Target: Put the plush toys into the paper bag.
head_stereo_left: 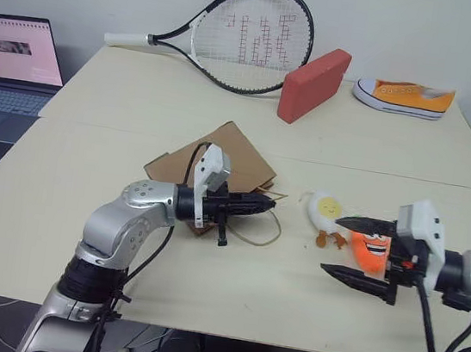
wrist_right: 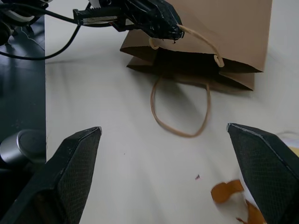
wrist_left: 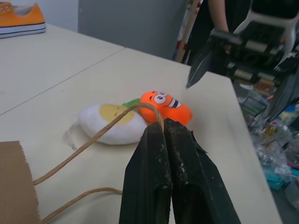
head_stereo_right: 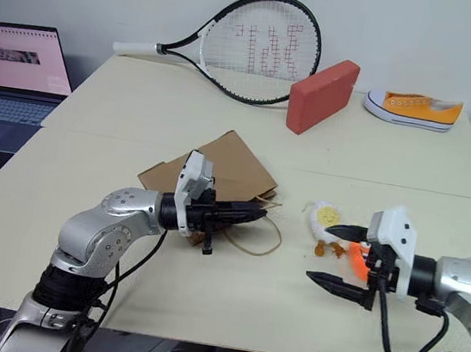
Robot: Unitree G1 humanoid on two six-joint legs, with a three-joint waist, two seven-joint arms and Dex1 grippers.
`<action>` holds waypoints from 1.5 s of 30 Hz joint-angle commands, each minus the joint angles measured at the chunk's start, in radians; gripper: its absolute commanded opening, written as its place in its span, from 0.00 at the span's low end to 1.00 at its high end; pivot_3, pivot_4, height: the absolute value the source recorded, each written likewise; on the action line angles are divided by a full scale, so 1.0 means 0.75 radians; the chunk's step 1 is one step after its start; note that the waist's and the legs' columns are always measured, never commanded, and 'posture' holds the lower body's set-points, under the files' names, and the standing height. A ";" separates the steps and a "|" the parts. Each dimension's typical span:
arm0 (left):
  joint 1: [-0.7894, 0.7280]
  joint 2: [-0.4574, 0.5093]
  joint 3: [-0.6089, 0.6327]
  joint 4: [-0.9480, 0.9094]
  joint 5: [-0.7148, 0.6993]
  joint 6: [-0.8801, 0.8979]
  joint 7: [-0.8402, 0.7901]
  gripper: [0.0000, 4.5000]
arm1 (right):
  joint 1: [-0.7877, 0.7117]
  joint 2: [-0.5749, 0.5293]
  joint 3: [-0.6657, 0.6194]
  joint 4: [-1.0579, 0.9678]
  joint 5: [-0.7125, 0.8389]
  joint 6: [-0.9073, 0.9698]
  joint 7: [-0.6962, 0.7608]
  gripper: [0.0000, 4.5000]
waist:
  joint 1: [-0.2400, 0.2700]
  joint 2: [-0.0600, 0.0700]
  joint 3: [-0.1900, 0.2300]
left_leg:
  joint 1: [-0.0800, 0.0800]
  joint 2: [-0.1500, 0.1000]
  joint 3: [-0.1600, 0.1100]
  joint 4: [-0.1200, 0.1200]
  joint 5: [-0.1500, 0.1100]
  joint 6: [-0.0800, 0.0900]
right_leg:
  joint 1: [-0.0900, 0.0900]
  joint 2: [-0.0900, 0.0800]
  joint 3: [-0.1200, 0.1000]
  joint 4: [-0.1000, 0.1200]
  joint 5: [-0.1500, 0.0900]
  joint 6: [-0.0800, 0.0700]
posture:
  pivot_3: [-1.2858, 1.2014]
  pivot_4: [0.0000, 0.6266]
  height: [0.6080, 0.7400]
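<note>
Mid-table, nothing bagged yet, both toys out.
Left gripper (head_stereo_left: 268, 203) pinched on flat brown paper bag's (head_stereo_left: 238, 155) upper handle; wide-open empty right gripper (head_stereo_left: 354, 251) hovers near orange carrot plush (head_stereo_left: 371, 248) beside white egg plush (head_stereo_left: 327, 209), centre-right.

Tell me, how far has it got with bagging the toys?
Barely begun. The left claw is shut on one handle of the bag, lifting its mouth open. The right claw, open, hovers by the carrot. The carrot and egg are both on the table.
</note>
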 commanded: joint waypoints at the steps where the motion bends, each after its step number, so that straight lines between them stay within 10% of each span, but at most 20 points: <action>1: -0.031 -0.001 0.084 -0.060 -0.116 0.057 0.025 0.00 | -0.066 0.093 0.120 -0.003 -0.071 -0.025 -0.105 1.00 | -0.002 0.000 0.000 | 0.000 0.000 0.000 0.000 0.000 0.000 | 0.000 0.000 0.000 0.000 0.000 0.000 | 0.52 0.24 1.00; 5: -0.035 0.009 0.153 -0.063 -0.217 0.124 0.055 0.00 | -0.173 0.294 0.253 0.080 -0.146 -0.036 -0.253 0.86 | -0.004 0.000 0.000 | 0.001 0.000 -0.001 0.000 0.000 0.000 | 0.000 0.000 0.000 0.001 0.000 0.000 | 0.52 0.24 1.00; 15: -0.064 -0.005 0.196 -0.063 -0.348 0.202 0.125 0.00 | -0.292 0.627 0.513 0.323 -0.371 -0.169 -0.375 0.02 | -0.003 0.000 0.000 | -0.001 -0.001 -0.006 0.000 0.000 0.000 | 0.000 0.000 -0.004 0.001 0.000 0.000 | 0.52 0.24 1.00; 32: -0.090 0.023 0.214 -0.071 -0.406 0.239 0.180 0.00 | -0.502 1.112 0.651 1.015 -0.704 -0.416 -0.572 0.01 | -0.004 0.000 0.000 | 0.000 0.000 -0.006 -0.001 0.000 0.000 | -0.001 0.001 -0.004 0.002 0.001 -0.002 | 0.52 0.24 1.00; 45: -0.423 0.341 0.260 0.109 -0.056 -0.133 0.063 0.00 | -0.519 1.237 0.608 1.149 -0.805 -0.355 -0.732 0.01 | -0.015 -0.002 -0.002 | 0.005 0.001 -0.008 -0.002 0.001 0.000 | 0.003 0.003 -0.004 0.002 0.001 -0.005 | 0.52 0.24 1.00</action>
